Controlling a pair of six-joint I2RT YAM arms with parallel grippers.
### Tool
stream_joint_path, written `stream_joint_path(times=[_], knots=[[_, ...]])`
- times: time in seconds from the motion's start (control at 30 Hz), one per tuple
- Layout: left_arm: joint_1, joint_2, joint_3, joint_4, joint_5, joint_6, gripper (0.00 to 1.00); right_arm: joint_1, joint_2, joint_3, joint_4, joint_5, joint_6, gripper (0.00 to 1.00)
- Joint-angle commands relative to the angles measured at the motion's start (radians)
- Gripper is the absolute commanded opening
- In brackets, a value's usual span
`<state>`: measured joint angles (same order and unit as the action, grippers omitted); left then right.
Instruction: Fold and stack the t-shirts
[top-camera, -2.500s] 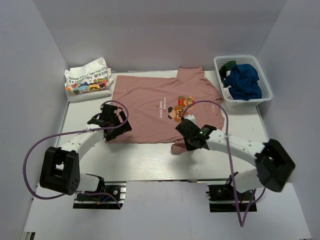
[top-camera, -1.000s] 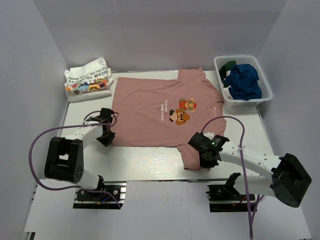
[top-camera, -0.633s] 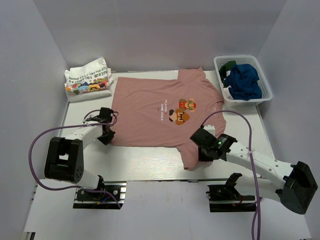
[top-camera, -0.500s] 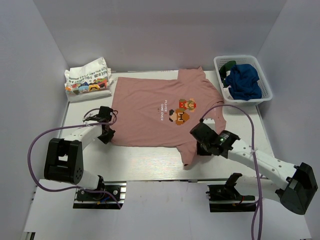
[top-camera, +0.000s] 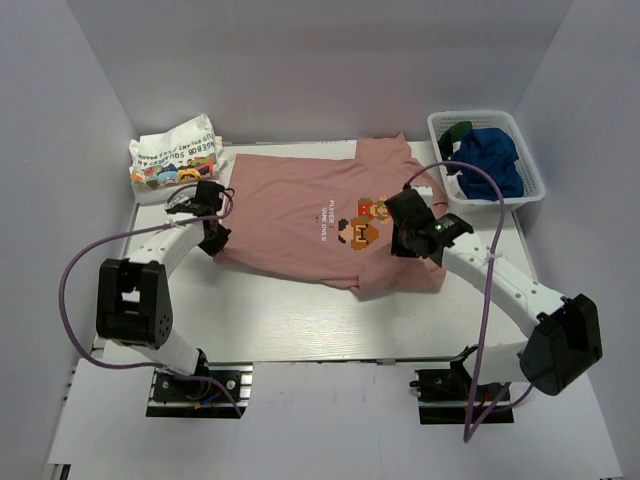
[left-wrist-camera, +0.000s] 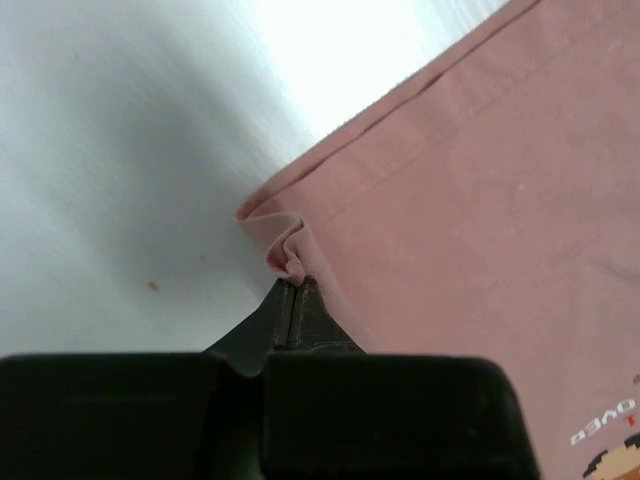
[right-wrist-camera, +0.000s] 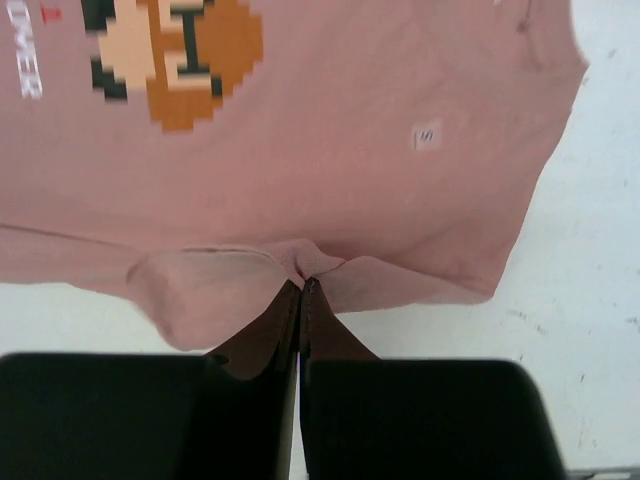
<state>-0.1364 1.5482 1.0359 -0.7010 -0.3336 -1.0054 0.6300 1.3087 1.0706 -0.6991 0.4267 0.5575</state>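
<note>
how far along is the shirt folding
Done: a white printed tee lies folded at the far left. In hand: the pink tee, its near hem pinched by the left gripper and right gripper. Left: finishing that fold, plus the blue tee and green tee in the basket.

This is probably a robotics lab test cell, not a home. Plain pale panels (top-camera: 300, 60) box in a white tabletop (top-camera: 300, 320) on three sides, leaving a bare booth without furniture or decoration. Two robot arms (top-camera: 165, 265) (top-camera: 500, 280) rise from metal mounts (top-camera: 195, 385) at the near edge, and purple cables (top-camera: 70, 290) loop loosely beside them. The laundry reads as test material: a pink t-shirt (top-camera: 290, 215), folded t-shirts (top-camera: 175, 160) and a white mesh basket (top-camera: 500, 200).
</note>
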Motion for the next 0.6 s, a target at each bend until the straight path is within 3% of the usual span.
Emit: stream_joint_path(times=[0.0,0.23,0.57], knots=[[0.023,0.050,0.091,-0.044,-0.021,0.011,0.00,-0.067,0.035,0.087,0.082,-0.012,-0.083,0.00],[0.043,0.162,0.271,-0.035,0.013,0.074,0.00,-0.170,0.172,0.232,0.133,-0.063,-0.174,0.00],[0.064,0.460,0.616,-0.130,0.038,0.166,0.00,-0.306,0.383,0.454,0.198,-0.137,-0.335,0.00]])
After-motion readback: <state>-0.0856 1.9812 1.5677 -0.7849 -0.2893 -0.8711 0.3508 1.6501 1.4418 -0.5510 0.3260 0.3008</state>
